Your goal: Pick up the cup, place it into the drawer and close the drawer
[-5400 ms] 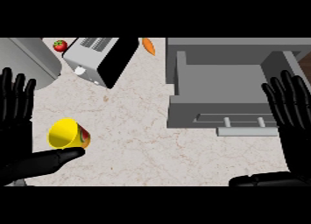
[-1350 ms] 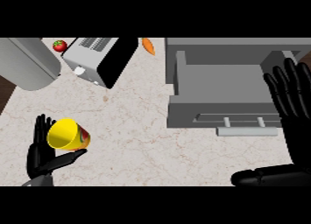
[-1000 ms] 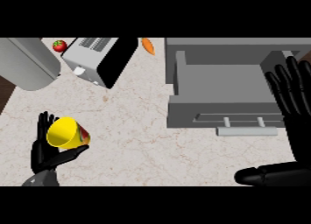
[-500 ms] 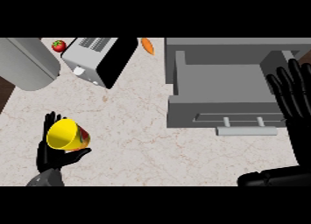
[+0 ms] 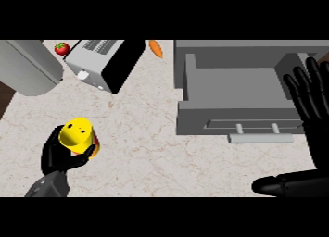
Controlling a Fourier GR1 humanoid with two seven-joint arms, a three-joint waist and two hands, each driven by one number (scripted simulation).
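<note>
The yellow cup (image 5: 77,134) is at the lower left of the head view, its opening facing up. My left hand (image 5: 63,157) is curled round it from below and holds it just above the counter. The grey drawer (image 5: 238,90) stands pulled open at the right, its inside bare and its handle (image 5: 259,137) toward me. My right hand (image 5: 319,97) rests open, fingers up, at the drawer's right edge, partly over its corner.
A toaster (image 5: 104,63) lies at the back left, beside a large grey cylinder (image 5: 23,67). A tomato (image 5: 61,47) and a carrot (image 5: 155,48) lie along the back edge. Marbled counter (image 5: 153,157) spreads between the cup and the drawer.
My left hand has closed round the cup and lifted it a little, shifting slightly right. The right hand stays where it was by the drawer.
</note>
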